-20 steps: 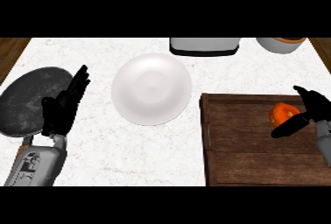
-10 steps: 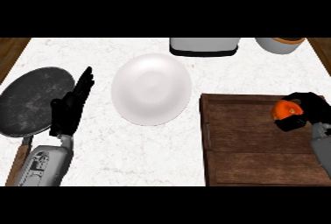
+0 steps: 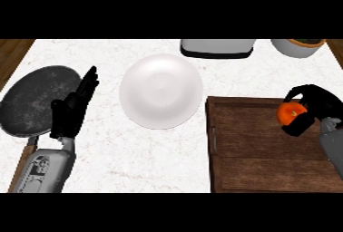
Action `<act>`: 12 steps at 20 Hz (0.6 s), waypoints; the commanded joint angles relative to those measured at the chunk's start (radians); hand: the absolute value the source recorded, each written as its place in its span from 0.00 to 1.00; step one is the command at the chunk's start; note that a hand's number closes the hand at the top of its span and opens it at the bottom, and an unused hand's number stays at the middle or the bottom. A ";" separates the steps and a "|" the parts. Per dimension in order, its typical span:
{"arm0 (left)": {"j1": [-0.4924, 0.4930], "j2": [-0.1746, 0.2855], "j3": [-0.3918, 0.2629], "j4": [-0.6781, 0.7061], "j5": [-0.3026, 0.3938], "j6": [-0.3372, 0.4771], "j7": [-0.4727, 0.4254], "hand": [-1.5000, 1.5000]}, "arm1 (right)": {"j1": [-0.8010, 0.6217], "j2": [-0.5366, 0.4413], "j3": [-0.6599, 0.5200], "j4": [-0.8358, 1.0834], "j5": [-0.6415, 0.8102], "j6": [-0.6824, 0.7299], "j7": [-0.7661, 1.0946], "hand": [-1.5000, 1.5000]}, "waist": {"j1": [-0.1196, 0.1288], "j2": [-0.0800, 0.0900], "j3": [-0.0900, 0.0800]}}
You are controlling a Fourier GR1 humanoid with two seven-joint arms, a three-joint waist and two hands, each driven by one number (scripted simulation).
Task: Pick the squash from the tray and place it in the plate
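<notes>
Squash (image 3: 292, 113), orange and roundish with no clear long axis, sits at the far right of the wooden tray (image 3: 254, 154), the right hand (image 3: 318, 102) curling its fingers round it. The white plate (image 3: 161, 90) lies to its left, past the tray's rim, on the marble surface (image 3: 134, 152). The left hand (image 3: 70, 111) rests open, fingers straight, beside a dark pan (image 3: 30, 104).
</notes>
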 commanded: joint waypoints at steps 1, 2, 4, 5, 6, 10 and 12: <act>-0.020 -0.017 -0.023 0.002 -0.010 -0.002 -0.009 0.50 | -0.080 -0.038 0.126 0.015 0.027 0.107 -0.264 1.00 | 0.058 0.021 0.008; -0.032 -0.006 -0.021 -0.015 -0.011 -0.007 0.014 0.50 | -0.079 -0.039 0.148 0.036 0.055 0.077 -0.331 1.00 | 0.051 0.015 0.009; -0.021 0.016 0.003 0.035 -0.005 -0.025 -0.035 0.50 | -0.144 -0.036 0.128 0.116 0.059 0.034 -0.450 1.00 | 0.038 0.019 0.007; 0.015 0.005 -0.016 -0.012 0.000 -0.031 -0.021 0.50 | -0.136 -0.049 0.114 0.162 0.076 -0.029 -0.530 1.00 | 0.039 0.013 0.008; -0.056 0.008 0.011 0.034 0.008 -0.024 0.008 0.50 | -0.197 -0.023 0.108 0.178 0.074 -0.032 -0.545 1.00 | 0.017 0.011 0.007; -0.013 -0.014 0.004 0.050 -0.021 0.014 -0.035 0.50 | -0.236 -0.013 0.015 0.184 0.040 -0.201 -0.713 1.00 | 0.001 0.006 0.007; 0.001 -0.023 -0.008 0.020 -0.014 0.007 -0.018 0.50 | -0.237 0.040 -0.009 0.183 0.026 -0.294 -0.774 1.00 | 0.003 0.003 0.007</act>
